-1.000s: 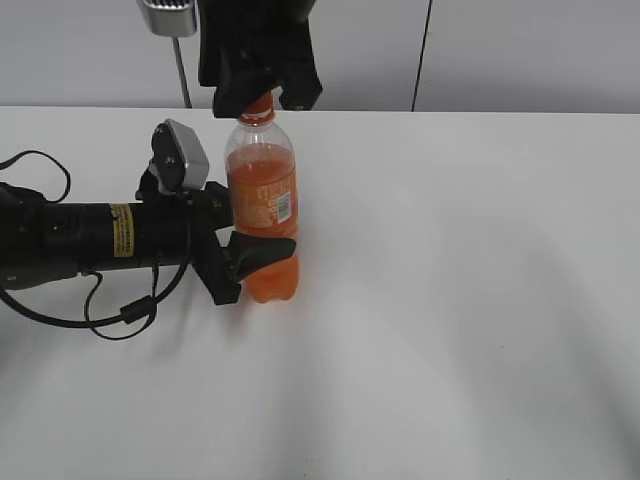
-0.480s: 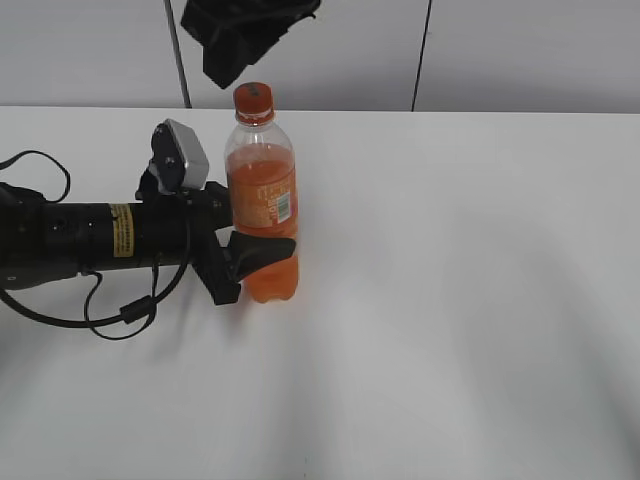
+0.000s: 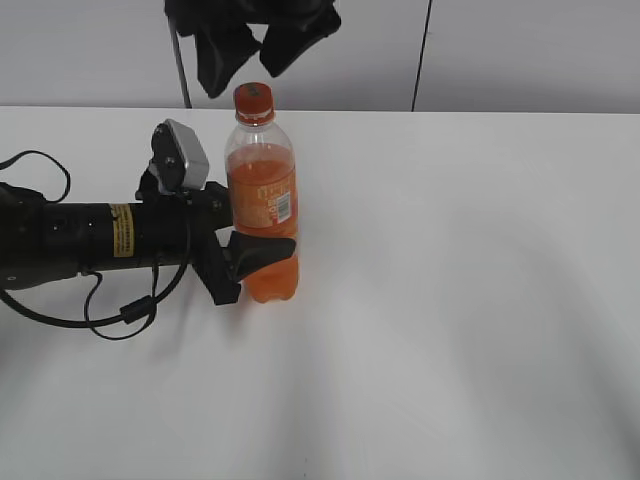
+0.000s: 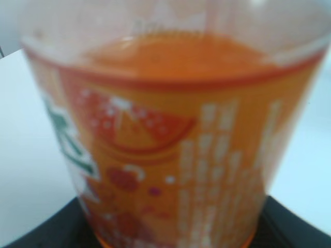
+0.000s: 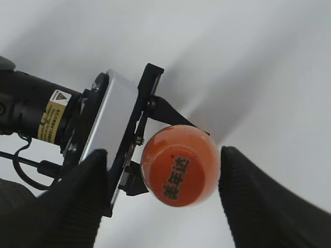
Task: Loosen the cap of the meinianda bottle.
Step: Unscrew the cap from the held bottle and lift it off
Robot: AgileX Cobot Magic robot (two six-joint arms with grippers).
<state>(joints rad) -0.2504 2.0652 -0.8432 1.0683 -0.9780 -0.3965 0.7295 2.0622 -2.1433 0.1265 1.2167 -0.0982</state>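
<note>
The meinianda bottle (image 3: 264, 215) stands upright on the white table, full of orange drink, with its orange label facing my left wrist view (image 4: 170, 155). The orange cap (image 3: 253, 101) sits on its neck and shows from above in the right wrist view (image 5: 178, 173), with dark characters on top. My left gripper (image 3: 250, 258) is shut on the bottle's lower body from the left. My right gripper (image 3: 250, 45) is open and hangs just above the cap, its two black fingers (image 5: 163, 199) apart on either side of it, not touching it.
The white table (image 3: 460, 260) runs wide to the right and front of the bottle. The left arm (image 3: 90, 235) lies along the table at the left with a looped cable (image 3: 110, 315). A grey wall and a thin pole (image 3: 182, 75) stand behind.
My right gripper has let go of the cap, risen above it and opened. The bottle and the left gripper have not moved.
</note>
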